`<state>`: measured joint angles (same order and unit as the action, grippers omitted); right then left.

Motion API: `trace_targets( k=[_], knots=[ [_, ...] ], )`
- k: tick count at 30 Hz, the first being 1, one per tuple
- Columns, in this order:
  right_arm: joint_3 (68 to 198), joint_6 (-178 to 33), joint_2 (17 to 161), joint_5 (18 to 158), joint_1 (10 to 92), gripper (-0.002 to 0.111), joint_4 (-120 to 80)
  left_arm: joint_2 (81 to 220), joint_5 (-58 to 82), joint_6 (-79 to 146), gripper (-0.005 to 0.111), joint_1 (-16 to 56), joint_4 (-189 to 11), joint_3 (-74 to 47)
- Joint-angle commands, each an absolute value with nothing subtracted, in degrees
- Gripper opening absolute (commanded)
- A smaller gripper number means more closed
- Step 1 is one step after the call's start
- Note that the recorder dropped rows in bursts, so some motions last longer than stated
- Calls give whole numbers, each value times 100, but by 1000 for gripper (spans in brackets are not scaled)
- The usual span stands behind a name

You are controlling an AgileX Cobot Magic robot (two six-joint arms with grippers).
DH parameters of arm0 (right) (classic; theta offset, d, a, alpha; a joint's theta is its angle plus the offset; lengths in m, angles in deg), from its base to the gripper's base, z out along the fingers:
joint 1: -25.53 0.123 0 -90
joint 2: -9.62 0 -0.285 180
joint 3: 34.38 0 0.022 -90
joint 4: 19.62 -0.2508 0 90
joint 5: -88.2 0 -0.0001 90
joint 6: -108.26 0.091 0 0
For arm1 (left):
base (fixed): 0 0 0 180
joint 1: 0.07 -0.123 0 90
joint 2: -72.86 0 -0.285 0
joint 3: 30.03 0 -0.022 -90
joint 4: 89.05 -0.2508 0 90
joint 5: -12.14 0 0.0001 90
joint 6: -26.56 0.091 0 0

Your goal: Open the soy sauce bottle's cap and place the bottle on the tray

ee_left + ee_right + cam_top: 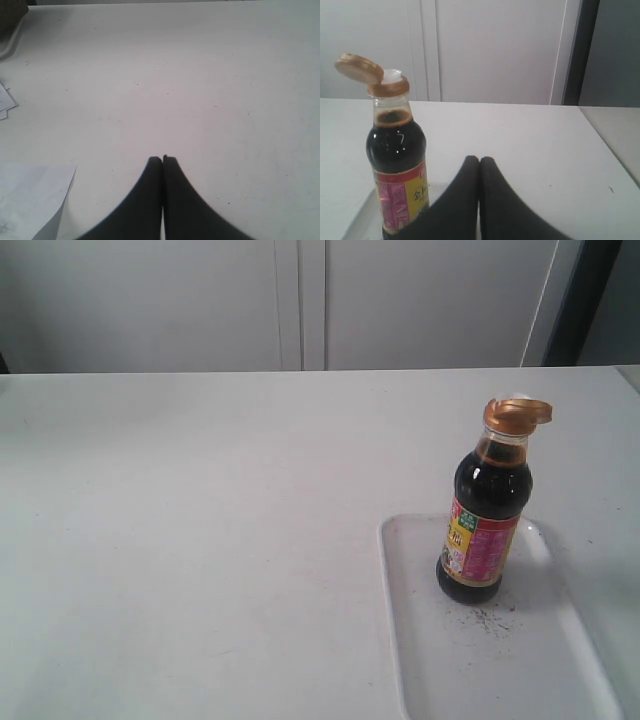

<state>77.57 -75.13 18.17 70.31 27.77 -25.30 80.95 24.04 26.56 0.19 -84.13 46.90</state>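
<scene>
Exterior view: I see the soy sauce bottle [485, 530] upright on the tray [470, 670], toward the tray's 11 o'clock corner, at 4 o'clock from the middle of the white table [200, 540]. Its cap [517, 416] is flipped open, with the lid hanging toward 3 o'clock. Dark specks [490, 620] lie at 6 o'clock of the base. My left gripper [162, 159] is pressed together and empty, over bare table near a paper sheet [30, 200]. My right gripper [479, 159] is likewise together and empty. The bottle is close beside it, and one finger covers part of the bottle's foot.
</scene>
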Motion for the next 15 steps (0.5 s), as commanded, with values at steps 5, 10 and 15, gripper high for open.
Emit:
trace_targets(
  k=[5, 10, 15],
  knots=[
    [7318, -7280, 1741, 7034, 2786, 0, -2392, 8065, 2383, 2656, 0, 6, -8341, 4718],
    [7054, -7055, 1741, 7154, 2786, 0, -2172, 8065, 2383, 2656, 0, 6, -8341, 4718],
    [6840, -7002, 1741, 7239, 2786, 0, -2071, 8065, 2383, 2656, 0, 6, -8341, 4718]
  ],
)
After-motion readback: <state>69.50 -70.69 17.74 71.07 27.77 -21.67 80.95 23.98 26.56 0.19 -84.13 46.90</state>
